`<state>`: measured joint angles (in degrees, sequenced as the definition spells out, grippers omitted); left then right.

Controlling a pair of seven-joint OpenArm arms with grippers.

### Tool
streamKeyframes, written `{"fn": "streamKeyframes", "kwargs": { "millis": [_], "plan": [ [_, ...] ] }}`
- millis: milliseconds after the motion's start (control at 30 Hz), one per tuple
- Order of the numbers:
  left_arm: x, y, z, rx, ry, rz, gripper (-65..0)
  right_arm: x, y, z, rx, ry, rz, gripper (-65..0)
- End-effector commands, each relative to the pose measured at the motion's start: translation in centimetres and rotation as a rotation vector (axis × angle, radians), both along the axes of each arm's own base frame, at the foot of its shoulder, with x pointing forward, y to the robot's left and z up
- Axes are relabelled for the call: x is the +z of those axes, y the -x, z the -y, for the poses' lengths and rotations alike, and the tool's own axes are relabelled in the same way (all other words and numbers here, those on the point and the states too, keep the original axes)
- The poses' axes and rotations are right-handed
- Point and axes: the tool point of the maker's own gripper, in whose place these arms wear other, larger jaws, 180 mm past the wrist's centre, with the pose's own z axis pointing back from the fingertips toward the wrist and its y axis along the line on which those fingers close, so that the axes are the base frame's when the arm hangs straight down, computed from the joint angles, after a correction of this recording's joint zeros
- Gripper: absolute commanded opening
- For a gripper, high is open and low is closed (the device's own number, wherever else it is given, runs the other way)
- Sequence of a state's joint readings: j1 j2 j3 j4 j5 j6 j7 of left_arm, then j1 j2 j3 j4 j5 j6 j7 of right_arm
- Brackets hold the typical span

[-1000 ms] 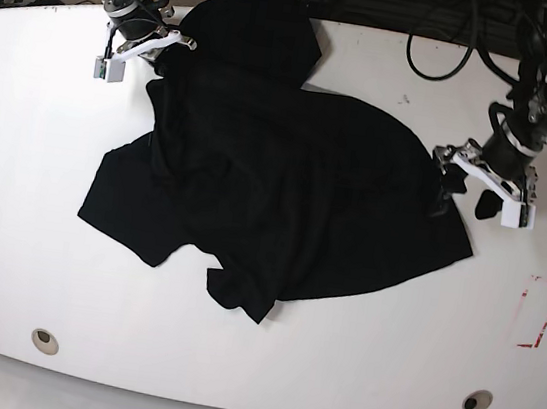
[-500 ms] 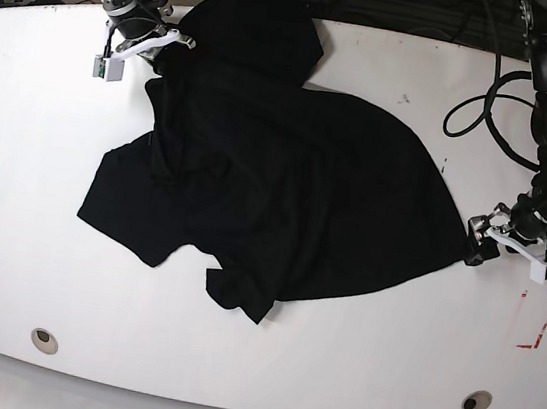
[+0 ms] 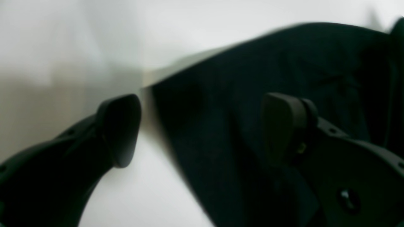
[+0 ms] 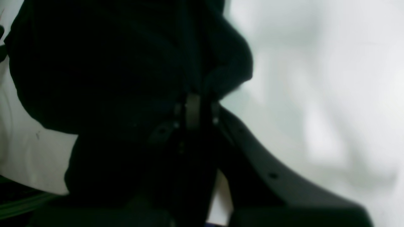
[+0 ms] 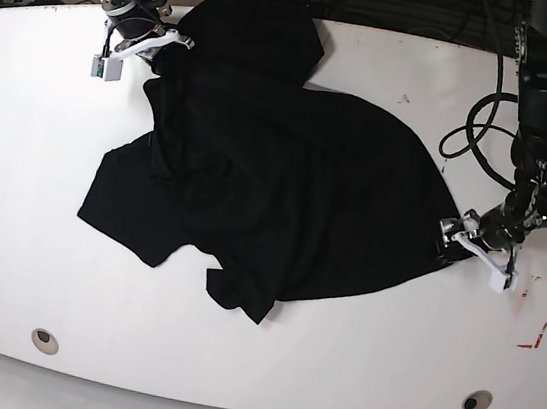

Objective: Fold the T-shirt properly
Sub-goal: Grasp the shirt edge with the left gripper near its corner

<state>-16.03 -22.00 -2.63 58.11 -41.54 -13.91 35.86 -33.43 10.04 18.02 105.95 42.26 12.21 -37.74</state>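
The black T-shirt (image 5: 287, 176) lies crumpled on the white table (image 5: 41, 134), one part reaching the far edge. My right gripper (image 5: 172, 41) at the far left is shut on a fold of the shirt; in the right wrist view its fingertips (image 4: 192, 107) pinch black cloth (image 4: 110, 63). My left gripper (image 5: 453, 245) is low at the shirt's right corner. In the left wrist view it (image 3: 202, 129) is open, one finger (image 3: 120, 129) over bare table, the other (image 3: 284, 126) over the cloth (image 3: 252, 72), with the shirt's edge between them.
A red tape rectangle (image 5: 538, 314) marks the table at the right, close to my left arm. Two round holes (image 5: 45, 340) (image 5: 475, 402) sit near the front edge. Cables (image 5: 446, 46) lie along the table's far edge.
My left gripper has moved down from the shirt's right edge to its right corner, then slightly left onto the cloth's edge. My right gripper has stayed shut in place.
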Motion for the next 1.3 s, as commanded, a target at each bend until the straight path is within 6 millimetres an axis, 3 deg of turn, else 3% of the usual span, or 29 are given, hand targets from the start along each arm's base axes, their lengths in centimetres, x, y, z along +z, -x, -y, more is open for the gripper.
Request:
{"fn": "streamKeyframes", "kwargs": {
  "millis": [0, 100, 167, 267, 333, 467, 533, 833, 933, 1100, 1267],
  "plan": [
    [0.6, -0.9, 0.3, -0.013, -0.006, 0.011, -9.6, 0.9, -0.5, 0.1, 0.001, -0.002, 0.038, -65.0],
    [-0.1, -0.8, 2.3, -0.044, 0.011, 0.0, -10.6, 0.9, -0.5, 0.1, 0.001, -0.002, 0.038, -65.0],
    [-0.3, -0.7, 2.9, -0.056, 0.015, -0.004, -14.6, 0.9, -0.5, 0.1, 0.001, -0.002, 0.038, -65.0],
    [-0.7, -0.6, 3.0, -0.055, 0.017, -0.013, -28.5, 0.9, -0.5, 0.1, 0.001, -0.002, 0.04, -65.0],
    [-1.3, -0.4, 2.7, -0.042, 0.02, -0.032, -41.1, 1.0, -0.5, 0.1, 0.003, -0.002, 0.04, -65.0],
    [-1.9, -0.1, 2.5, -0.03, 0.023, -0.047, -58.6, 1.0, -0.5, -0.2, -0.004, -0.014, 0.043, -65.0],
    [-1.8, -0.2, 2.4, -0.025, 0.023, -0.039, -64.2, 1.0, -0.5, -0.7, -0.022, -0.041, 0.046, -65.0],
    [-2.1, 0.3, 1.8, -0.005, 0.018, -0.018, -64.9, 2.3, -1.1, -2.4, 0.006, -0.138, 0.12, -59.9],
    [-2.0, 0.4, 1.3, 0.0, 0.009, -0.016, -64.9, 2.3, -1.0, -2.4, 0.007, -0.139, 0.118, -51.4],
    [-2.6, 1.3, 0.5, 0.01, -0.005, -0.021, -64.9, 1.8, -0.1, -1.2, -0.022, -0.118, 0.096, -30.1],
    [-3.1, 1.9, 0.3, 0.012, -0.008, -0.032, -64.9, 1.3, 1.3, -1.1, -0.028, -0.12, 0.063, -28.5]
  ]
}}
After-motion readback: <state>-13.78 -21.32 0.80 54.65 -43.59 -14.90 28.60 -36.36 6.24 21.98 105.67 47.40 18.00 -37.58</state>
